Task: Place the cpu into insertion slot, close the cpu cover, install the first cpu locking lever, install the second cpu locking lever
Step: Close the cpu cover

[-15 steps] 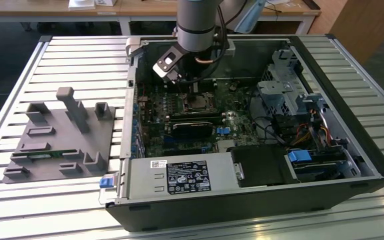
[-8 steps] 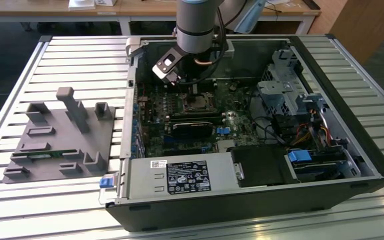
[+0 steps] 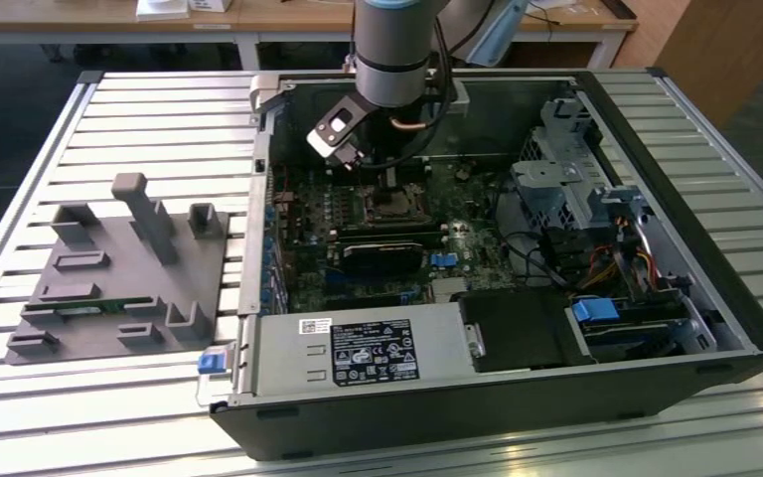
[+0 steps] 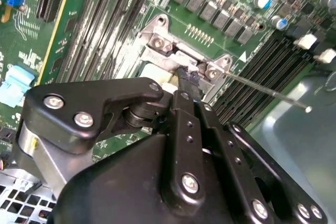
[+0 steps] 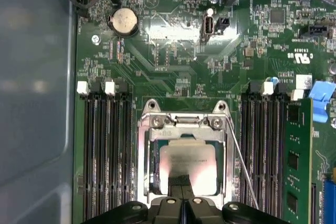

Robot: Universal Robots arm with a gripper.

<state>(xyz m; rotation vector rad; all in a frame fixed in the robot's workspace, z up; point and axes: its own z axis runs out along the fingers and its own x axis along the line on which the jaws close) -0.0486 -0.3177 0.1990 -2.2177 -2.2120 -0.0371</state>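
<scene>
Sitting in the insertion slot point(image 3: 389, 208), the cpu point(image 5: 188, 163) shows its dull silver top through the window of the cpu cover point(image 5: 181, 136), which lies over it and looks lowered. The claw point(image 5: 182, 184) has its 2 fingers drawn together with nothing between them. In the second wrist view its tip point(image 4: 187, 77) rests on or just above the cover's edge nearest the arm.

1 locking lever point(image 5: 242, 163), a thin wire rod, runs just beside the cover and sticks out free over the memory slots point(image 5: 105, 156), so it looks unlatched.

The main risk, as I judge it, is that the cover is held only by the claw's narrow tip. If the tip slides off the thin frame it could land on the cpu top or skid onto the motherboard point(image 5: 173, 51). If the cpu is not lying flat in its slot, which I cannot tell, pushing down could harm the contacts beneath. The free rod is close to the fingers, and a sideways motion could snag or bend it. With no lever latched, the cover may lift if the pressure goes.

The open computer case point(image 3: 488, 417) holds the motherboard, a power supply point(image 3: 355, 353) at its near edge, and drive bays with cables at the exterior view's right. A grey fixture point(image 3: 156, 234) on the slatted tabletop point(image 3: 37, 149), at the exterior view's left, has a small green board point(image 3: 90, 308) in 1 recess.
</scene>
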